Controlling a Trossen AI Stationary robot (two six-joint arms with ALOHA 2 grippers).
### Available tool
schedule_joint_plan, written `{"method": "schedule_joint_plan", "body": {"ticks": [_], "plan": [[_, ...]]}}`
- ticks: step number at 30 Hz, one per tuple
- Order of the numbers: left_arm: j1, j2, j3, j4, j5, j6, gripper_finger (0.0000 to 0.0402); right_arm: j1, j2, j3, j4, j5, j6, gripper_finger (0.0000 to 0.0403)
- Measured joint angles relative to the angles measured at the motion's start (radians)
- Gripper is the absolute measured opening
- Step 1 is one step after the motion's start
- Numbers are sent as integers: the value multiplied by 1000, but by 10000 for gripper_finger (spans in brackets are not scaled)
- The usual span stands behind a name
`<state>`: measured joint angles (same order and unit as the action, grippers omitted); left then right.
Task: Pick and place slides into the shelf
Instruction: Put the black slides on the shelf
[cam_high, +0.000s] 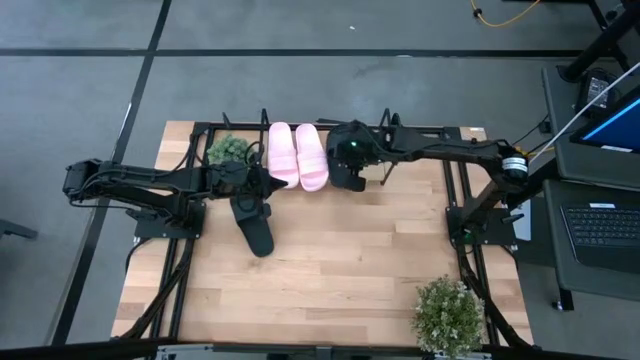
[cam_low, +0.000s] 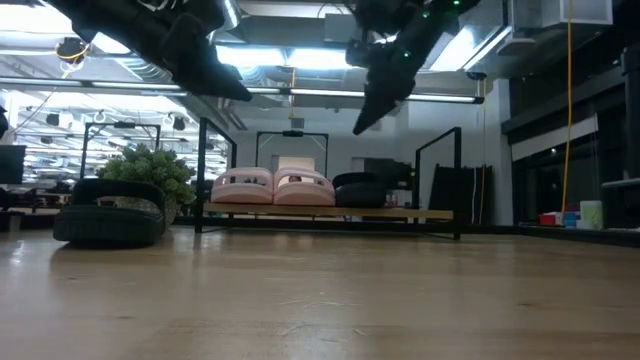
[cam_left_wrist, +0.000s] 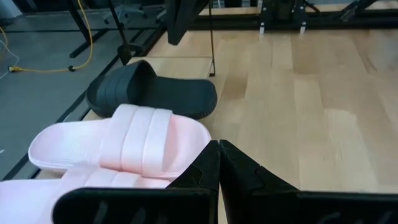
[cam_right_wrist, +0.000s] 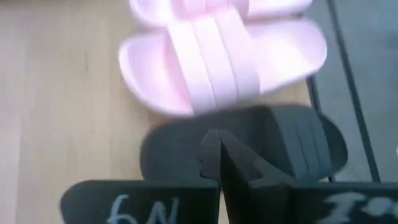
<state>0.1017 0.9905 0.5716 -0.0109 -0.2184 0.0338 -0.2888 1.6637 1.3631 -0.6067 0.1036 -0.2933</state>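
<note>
1. Pale wooden tabletop (cam_high: 340, 260), low wire-framed shelf (cam_high: 420, 131) at back.
2. Two pale pink slides (cam_high: 297, 155) and one black slide (cam_right_wrist: 249, 140) shelved; other black slide (cam_high: 254, 224) on tabletop.
3. Left gripper (cam_high: 272, 184) and right gripper (cam_high: 345, 176): fingers pressed together, empty.
4. Risk: nudging shelved pairs while retreating.

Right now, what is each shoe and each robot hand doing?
Pink slides: side by side on the shelf.
Black slide: on the shelf beside the pink pair, under the right gripper.
Other black slide: off the shelf, lying on the table.
Shelf: holds three slides.
Left gripper: shut, empty, raised near the pink slides.
Right gripper: shut, empty, above the shelved black slide.
</note>
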Motion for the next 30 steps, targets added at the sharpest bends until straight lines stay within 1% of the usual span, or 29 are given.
{"method": "schedule_joint_plan", "body": {"ticks": [3,7,11,13,19,21,24,27,30], "plan": [[0,0,0,-13,0,-2,1,29,-48,-106,165,-1,21,0],[-21,0,0,-16,-4,2,1,76,-104,-287,457,-48,27,0],[-74,0,0,-38,-29,2,0,128,-129,-443,726,-82,32,1],[-111,-1,1,-87,-64,-11,0,149,-128,-497,810,-82,52,2],[-238,-6,1,-251,-182,-157,0,178,-129,-580,891,-81,106,4],[-284,-6,1,-275,-210,-203,0,182,-129,-588,907,-80,110,4],[-356,-6,1,-336,-289,-292,0,182,-129,-588,921,-80,110,4],[-425,-6,5,-441,-333,-428,0,182,-129,-588,941,-80,106,5],[-489,-2,45,-590,-352,-591,0,182,-129,-588,945,-80,105,5]]}}
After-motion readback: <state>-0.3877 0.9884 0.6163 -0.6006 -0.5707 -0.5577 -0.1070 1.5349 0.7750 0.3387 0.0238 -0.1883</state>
